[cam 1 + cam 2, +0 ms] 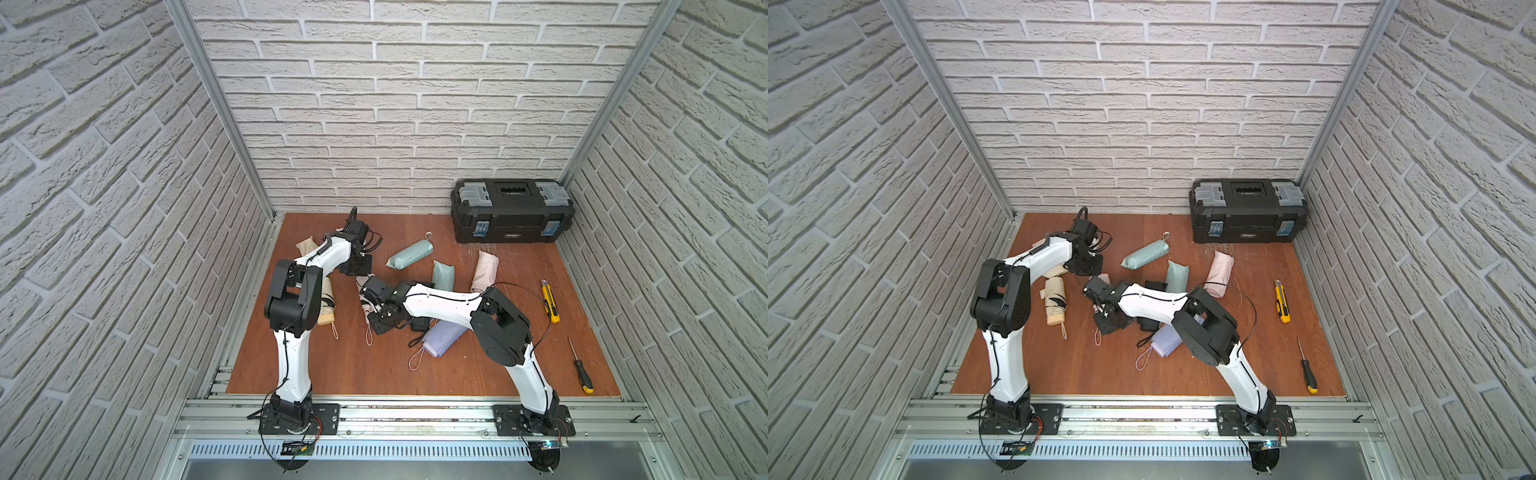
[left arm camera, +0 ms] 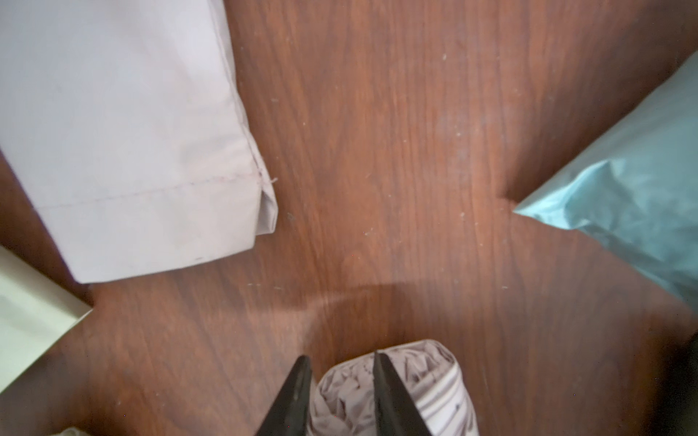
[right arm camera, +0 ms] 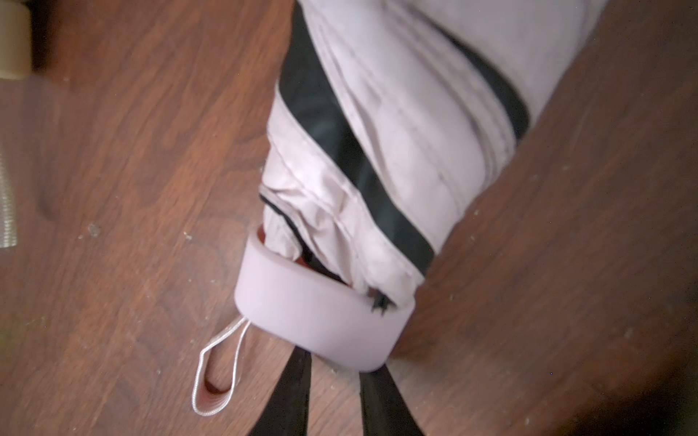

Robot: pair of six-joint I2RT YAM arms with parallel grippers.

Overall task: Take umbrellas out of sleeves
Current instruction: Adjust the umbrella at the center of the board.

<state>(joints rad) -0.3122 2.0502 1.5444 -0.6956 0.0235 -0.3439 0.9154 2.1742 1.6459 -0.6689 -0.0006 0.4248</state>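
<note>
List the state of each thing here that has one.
pink umbrella, out of its sleeve, folded, gripped at the handle end only
left gripper, part open and empty, over its canopy end
right gripper, shut on its handle
pink sleeve, empty, flat
beige umbrella, bare, strapped shut
mint umbrella, in its sleeve
toolbox, lid shut
</note>
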